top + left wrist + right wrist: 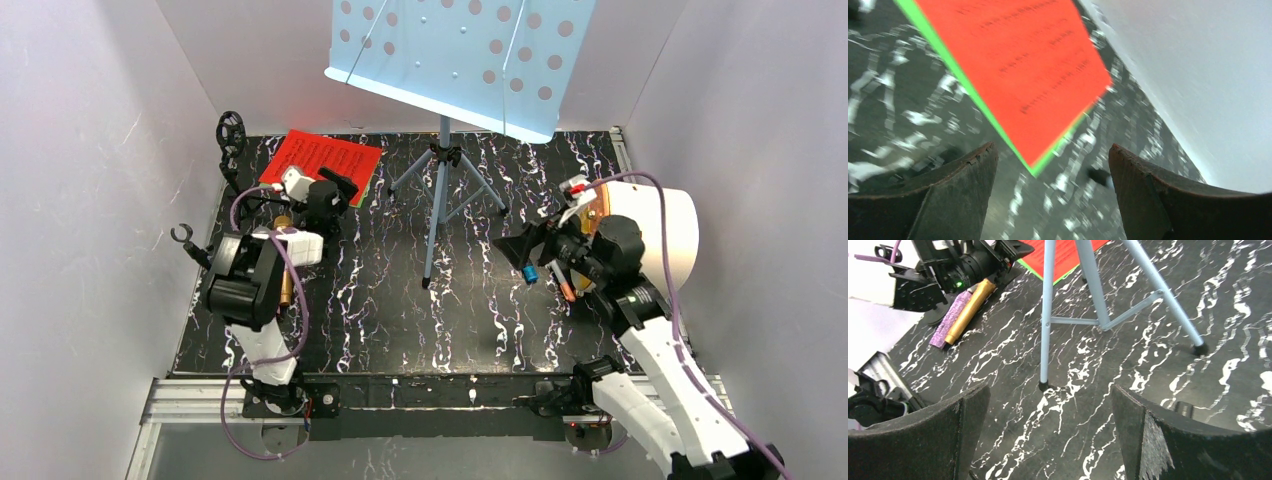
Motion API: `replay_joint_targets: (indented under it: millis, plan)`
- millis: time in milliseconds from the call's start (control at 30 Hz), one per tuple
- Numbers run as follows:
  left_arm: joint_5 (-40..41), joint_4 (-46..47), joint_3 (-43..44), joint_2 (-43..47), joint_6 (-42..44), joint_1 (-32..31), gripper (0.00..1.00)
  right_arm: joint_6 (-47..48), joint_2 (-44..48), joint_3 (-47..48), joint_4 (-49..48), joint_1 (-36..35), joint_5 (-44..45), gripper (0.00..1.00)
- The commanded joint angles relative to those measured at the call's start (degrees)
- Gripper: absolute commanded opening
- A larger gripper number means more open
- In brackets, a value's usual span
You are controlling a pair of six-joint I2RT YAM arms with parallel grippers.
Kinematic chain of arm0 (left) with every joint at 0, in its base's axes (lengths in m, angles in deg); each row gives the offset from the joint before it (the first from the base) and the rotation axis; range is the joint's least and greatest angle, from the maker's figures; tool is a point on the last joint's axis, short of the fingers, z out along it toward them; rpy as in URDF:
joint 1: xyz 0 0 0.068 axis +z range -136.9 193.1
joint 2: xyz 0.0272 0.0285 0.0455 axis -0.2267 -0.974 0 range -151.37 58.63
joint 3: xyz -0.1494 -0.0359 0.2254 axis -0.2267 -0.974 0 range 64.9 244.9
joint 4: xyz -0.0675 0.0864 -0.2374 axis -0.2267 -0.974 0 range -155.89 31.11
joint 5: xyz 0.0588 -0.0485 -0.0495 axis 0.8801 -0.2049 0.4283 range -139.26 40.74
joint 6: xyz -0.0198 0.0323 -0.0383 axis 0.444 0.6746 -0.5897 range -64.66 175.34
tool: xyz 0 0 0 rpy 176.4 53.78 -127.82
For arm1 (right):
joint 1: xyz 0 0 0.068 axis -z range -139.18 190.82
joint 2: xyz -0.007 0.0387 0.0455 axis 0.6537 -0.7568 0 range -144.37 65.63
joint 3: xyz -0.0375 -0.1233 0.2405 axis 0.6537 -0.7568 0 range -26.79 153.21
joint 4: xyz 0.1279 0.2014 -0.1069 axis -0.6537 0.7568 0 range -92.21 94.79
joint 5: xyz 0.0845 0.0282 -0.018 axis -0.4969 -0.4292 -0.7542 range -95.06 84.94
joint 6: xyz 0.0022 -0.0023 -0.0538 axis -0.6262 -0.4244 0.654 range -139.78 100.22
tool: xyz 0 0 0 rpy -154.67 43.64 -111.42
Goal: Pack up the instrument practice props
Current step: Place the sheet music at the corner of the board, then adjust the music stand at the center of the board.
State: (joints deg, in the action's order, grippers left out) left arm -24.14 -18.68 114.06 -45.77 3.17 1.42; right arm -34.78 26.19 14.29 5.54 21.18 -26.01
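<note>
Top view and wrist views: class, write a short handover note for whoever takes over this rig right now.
Left gripper: open, empty, pointed at the corner of the red sheet, which lies on the green sheet at the table's back left.
Right gripper: open, empty, facing the tripod legs.
Rack: standing at the back, centre.
Gold mic and purple mic: side by side near the left arm.
Black mounts: along the left edge.
Done: nothing visibly packed.
Left: everything.

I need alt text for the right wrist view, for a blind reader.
Pale blue tripod legs stand on a black marbled table. Upper left, a gold microphone and a purple glitter microphone lie side by side; the right gripper frames the bottom, jaws open.
</note>
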Motion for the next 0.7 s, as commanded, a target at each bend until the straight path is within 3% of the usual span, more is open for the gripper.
replay_joint_targets:
  millis: [0,300,433,667]
  plan:
    - [-4.01,3.83,-4.1,9.15,3.53,-5.1,0.79,-5.22,-4.62,-2.29,-13.16,-0.45,-4.95,0.99]
    - [-21.07,9.85,-13.65,22.78,14.49,-12.47,0.79,-8.33,-14.38,-4.67,-25.81,-0.48,-8.93,0.99]
    - [-26.92,11.84,-16.04,26.57,24.28,-18.55,0.79,-9.38,-17.29,-4.92,-30.01,-0.51,-8.46,0.99]
    - [-25.07,12.55,-14.83,22.86,34.26,-24.63,0.79,-12.46,-21.73,-4.55,-36.41,-0.52,-7.51,0.99]
